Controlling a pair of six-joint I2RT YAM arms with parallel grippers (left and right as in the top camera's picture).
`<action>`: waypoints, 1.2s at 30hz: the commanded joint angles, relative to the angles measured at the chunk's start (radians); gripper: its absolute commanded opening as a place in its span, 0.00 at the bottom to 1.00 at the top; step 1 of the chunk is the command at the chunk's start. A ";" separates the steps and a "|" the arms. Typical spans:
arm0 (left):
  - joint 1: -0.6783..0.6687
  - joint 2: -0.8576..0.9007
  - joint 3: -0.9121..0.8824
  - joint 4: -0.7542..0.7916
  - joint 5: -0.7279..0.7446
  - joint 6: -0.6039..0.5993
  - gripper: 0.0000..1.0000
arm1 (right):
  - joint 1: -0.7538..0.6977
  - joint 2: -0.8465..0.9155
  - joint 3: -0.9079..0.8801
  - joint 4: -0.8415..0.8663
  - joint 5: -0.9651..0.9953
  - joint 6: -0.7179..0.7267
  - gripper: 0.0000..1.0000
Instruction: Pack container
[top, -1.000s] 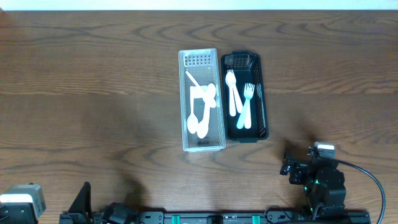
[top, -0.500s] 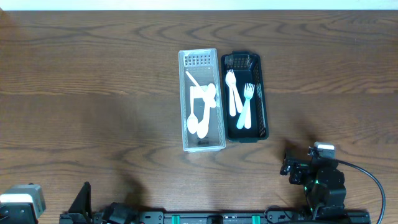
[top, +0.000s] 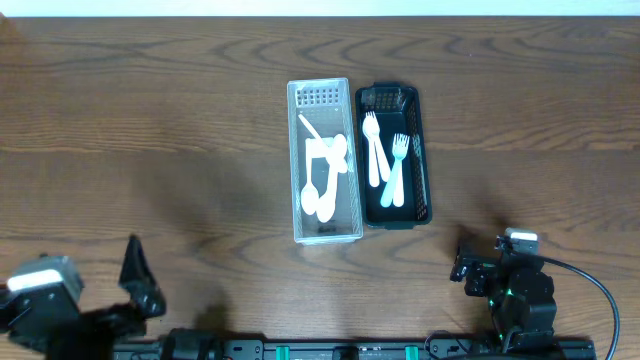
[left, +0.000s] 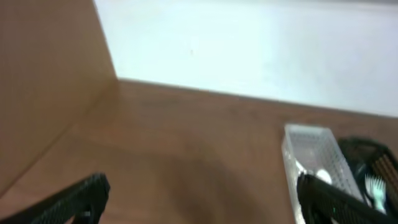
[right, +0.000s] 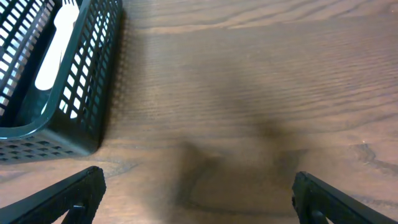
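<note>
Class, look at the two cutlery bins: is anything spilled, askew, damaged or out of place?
Nothing stands out. The white bin holds only spoons, the black basket only forks; the two sit side by side and parallel, and no cutlery lies loose on the table.

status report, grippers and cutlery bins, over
Left gripper open, empty; right gripper open, empty. Spoons in clear bin, forks in black basket. Nothing seen in the way.

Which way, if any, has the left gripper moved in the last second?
Yes. In the overhead view the left gripper has come forward from the near edge of the table, toward the clear container, which has stayed put.
</note>
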 joint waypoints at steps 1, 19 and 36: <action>0.063 -0.082 -0.171 0.106 0.094 0.013 0.98 | -0.008 -0.011 -0.013 0.001 0.003 0.011 0.99; 0.098 -0.258 -0.962 0.715 0.243 -0.043 0.98 | -0.008 -0.011 -0.013 0.001 0.004 0.011 0.99; 0.098 -0.415 -1.132 0.745 0.239 -0.043 0.98 | -0.008 -0.011 -0.013 0.001 0.004 0.011 0.99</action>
